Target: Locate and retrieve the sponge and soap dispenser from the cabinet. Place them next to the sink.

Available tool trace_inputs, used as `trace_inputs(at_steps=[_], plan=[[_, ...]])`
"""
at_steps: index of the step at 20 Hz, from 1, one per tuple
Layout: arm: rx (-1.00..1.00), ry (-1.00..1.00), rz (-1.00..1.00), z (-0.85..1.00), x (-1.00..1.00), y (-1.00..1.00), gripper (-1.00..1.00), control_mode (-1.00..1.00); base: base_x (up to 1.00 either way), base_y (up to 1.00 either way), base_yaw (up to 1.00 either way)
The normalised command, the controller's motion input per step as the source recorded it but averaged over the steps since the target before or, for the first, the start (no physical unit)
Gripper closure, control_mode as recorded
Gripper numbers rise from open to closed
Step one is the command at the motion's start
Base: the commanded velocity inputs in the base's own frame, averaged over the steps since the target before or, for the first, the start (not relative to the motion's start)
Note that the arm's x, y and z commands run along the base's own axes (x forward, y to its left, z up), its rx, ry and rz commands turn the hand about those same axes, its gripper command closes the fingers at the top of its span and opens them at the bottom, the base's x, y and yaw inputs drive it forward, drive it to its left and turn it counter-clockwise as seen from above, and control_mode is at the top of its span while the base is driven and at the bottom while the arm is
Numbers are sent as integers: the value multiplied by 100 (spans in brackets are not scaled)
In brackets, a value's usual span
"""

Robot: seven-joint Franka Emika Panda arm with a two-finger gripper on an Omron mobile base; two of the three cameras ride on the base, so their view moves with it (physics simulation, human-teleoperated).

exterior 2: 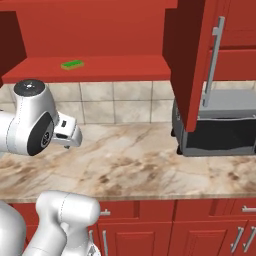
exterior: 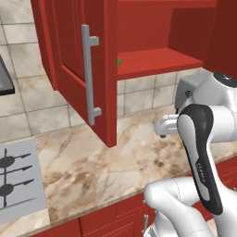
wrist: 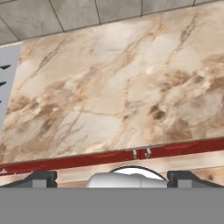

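The red wall cabinet (exterior: 152,28) (exterior 2: 115,30) stands open, both doors swung out. On its red shelf (exterior 2: 100,68) lies the flat green sponge (exterior 2: 72,64); from the left it is a green sliver (exterior: 119,60) behind the door edge. My gripper (exterior: 162,129) (exterior 2: 70,139) (wrist: 113,177) hangs over the marble counter (wrist: 113,92), well below the shelf and right of the sponge. It is open, fingertips (wrist: 43,177) wide apart with nothing between them. The soap dispenser and the sink are out of view.
The left door, with its long grey bar handle (exterior: 90,74), juts out over the counter. The right door (exterior 2: 192,60) hangs above a grey and black countertop appliance (exterior 2: 215,125) (exterior: 190,88). A stove top (exterior: 18,178) (wrist: 6,87) lies at the left.
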Motion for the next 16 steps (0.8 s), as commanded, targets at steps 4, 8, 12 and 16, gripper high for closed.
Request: trace_inputs(at_steps=[4, 8, 12, 16], plan=[[0, 0, 0, 0, 0, 0, -100, 100, 43, 0, 7], [0, 0, 0, 0, 0, 0, -100, 100, 49, 6, 9], [0, 0, 0, 0, 0, 0, -100, 100, 67, 12, 13], [0, 0, 0, 0, 0, 0, -100, 100, 74, 18, 10]])
